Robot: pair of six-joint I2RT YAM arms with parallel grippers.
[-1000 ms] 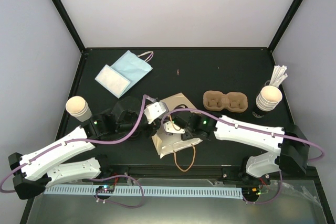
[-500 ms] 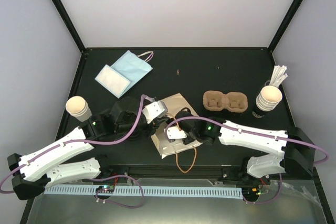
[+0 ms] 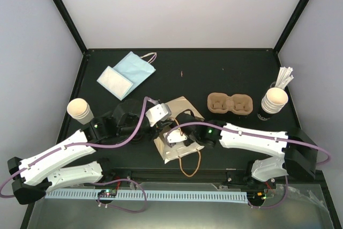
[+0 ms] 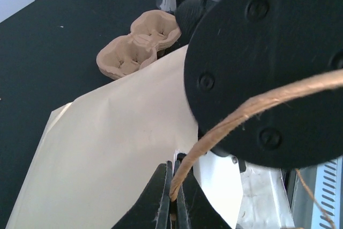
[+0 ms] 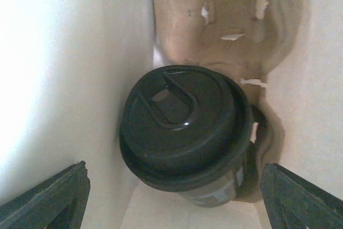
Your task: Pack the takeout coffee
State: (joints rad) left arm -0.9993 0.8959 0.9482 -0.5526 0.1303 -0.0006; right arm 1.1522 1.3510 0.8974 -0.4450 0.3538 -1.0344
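right claw (image 5: pixel 177 199) hovering spread wide inside paper bag (image 4: pixel 107 148), lidded coffee cup (image 5: pixel 182 127) sitting dead ahead, lid facing it; left claw (image 4: pixel 171 189) pinching bag handle (image 4: pixel 257 105)

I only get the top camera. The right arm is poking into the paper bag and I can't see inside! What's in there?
Observer: A cup with a black lid, sitting inside the bag.
Operator: Is it right on the bag's floor?
Observer: No, it sits in a brown pulp carrier.
Operator: Is the arm squeezing it?
Observer: No. The right arm has its jaws open on either side, clear of the cup.
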